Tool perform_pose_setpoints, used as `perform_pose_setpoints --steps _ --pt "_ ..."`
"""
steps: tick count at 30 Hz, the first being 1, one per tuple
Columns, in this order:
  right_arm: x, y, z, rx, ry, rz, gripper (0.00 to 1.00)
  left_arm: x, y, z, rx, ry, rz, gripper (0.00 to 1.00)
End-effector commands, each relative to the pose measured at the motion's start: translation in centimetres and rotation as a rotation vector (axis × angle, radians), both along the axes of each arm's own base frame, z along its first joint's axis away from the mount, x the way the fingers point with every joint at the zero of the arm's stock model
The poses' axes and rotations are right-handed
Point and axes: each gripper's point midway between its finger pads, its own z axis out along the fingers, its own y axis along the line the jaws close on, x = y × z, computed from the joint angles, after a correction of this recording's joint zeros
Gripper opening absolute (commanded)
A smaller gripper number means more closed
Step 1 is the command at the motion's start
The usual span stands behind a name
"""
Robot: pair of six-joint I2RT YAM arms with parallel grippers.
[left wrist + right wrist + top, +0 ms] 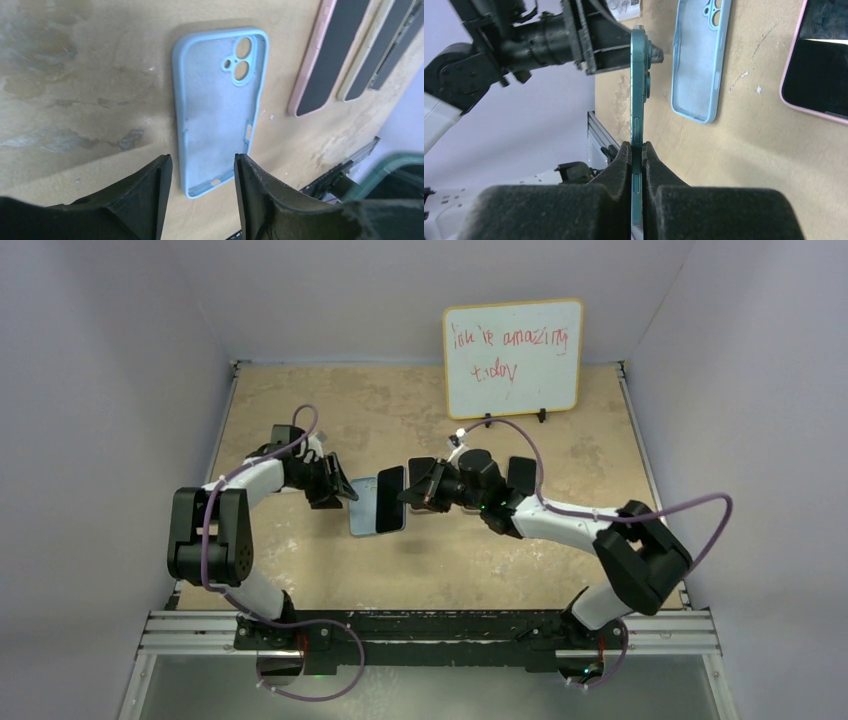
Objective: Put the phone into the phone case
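Note:
The light blue phone case [217, 110] lies open side up on the table, also seen in the top view [361, 515] and the right wrist view [696, 60]. My left gripper [202, 170] is open and empty, hovering just above the case's bottom end; in the top view it [343, 490] sits at the case's left edge. My right gripper [638, 147] is shut on a teal phone [639, 95], held edge-on above the table beside the case. In the top view the phone [390, 500] is over the case's right side, in the right gripper [413, 495].
A pink-edged phone [327, 55] and a cream-edged phone [372, 55] lie right of the case; the pink one also shows in the right wrist view [819, 65]. A whiteboard [512, 358] stands at the back. The left arm [549, 35] is close beyond the held phone.

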Motion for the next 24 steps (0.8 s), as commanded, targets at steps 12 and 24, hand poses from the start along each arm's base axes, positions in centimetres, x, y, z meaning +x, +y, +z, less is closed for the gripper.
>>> perform_pose_setpoints --steps 12,24 --pt "-2.6 -4.5 3.2 -0.057 -0.054 -0.039 0.0 1.8 -0.9 -2.8 0.079 0.01 0.005 0.41" --pt "-4.0 -5.5 2.6 -0.064 -0.05 -0.02 0.0 -2.0 -2.1 -2.3 0.167 0.033 -0.063 0.06"
